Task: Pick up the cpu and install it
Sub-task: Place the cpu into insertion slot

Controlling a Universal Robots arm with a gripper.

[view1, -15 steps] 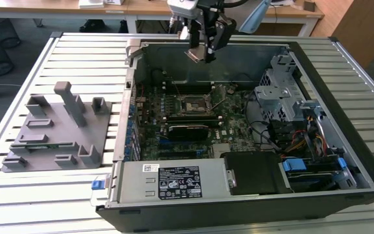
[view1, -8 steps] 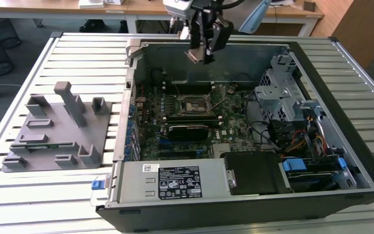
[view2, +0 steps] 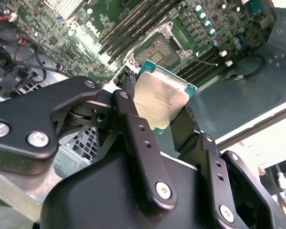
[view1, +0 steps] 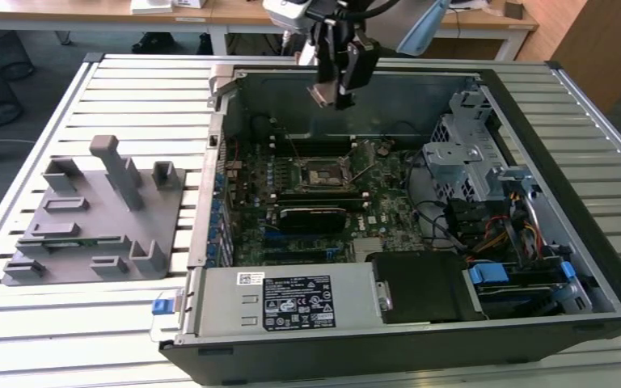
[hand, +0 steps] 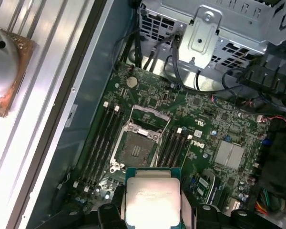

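The cpu is a small square chip with a pale metal top and a green edge, clamped between my gripper's two black fingers. My gripper hangs above the far part of the open computer case, shut on the cpu. Below it lies the motherboard with the dark square socket, its metal frame lifted open and the socket bare. The chip is well above the board and touches nothing but the fingers.
The open case lies on a slatted white table. Inside are a metal drive cage, bundled cables and a power supply. A grey plastic fixture stands on the exterior view's left. A grey rounded part on a brown plate stands beyond the case.
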